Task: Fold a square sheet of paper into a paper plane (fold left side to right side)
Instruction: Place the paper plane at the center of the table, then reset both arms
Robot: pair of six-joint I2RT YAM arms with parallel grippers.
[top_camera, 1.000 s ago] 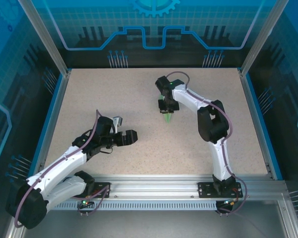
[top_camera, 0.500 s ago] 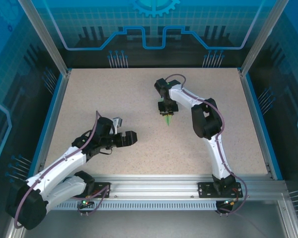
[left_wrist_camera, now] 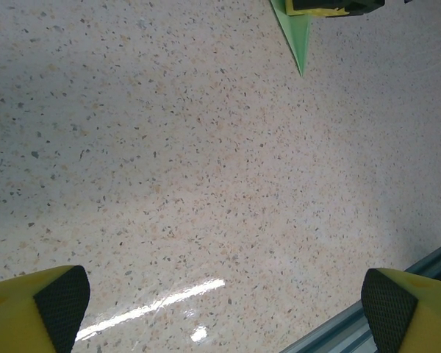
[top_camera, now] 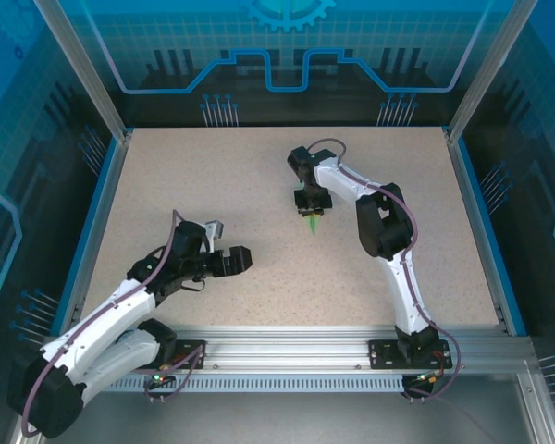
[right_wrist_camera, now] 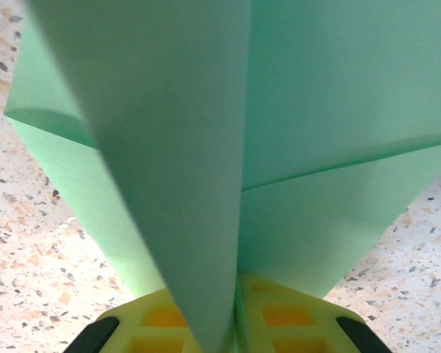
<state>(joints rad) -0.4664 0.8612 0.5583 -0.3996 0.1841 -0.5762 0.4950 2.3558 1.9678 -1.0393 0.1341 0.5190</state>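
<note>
- Near the middle of the table point(top_camera: 166, 176), the paper plane point(top_camera: 313, 223) is pinched near its middle by the right hand point(top_camera: 313, 203), whose fingers are closed on the folded paper.
- The plane's long axis runs from the far edge to the near edge, and its pointed nose faces the near edge.
- Towards the near left corner, the left hand point(top_camera: 233, 242) is spread wide and holds nothing.

The paper plane point(top_camera: 313, 223) was near the middle of the table point(top_camera: 213, 176), its tip toward the arm bases and its middle part between the fingers of the right gripper point(top_camera: 312, 202). The left gripper point(top_camera: 237, 260) hung nearer and to the left, well apart from it.
</note>
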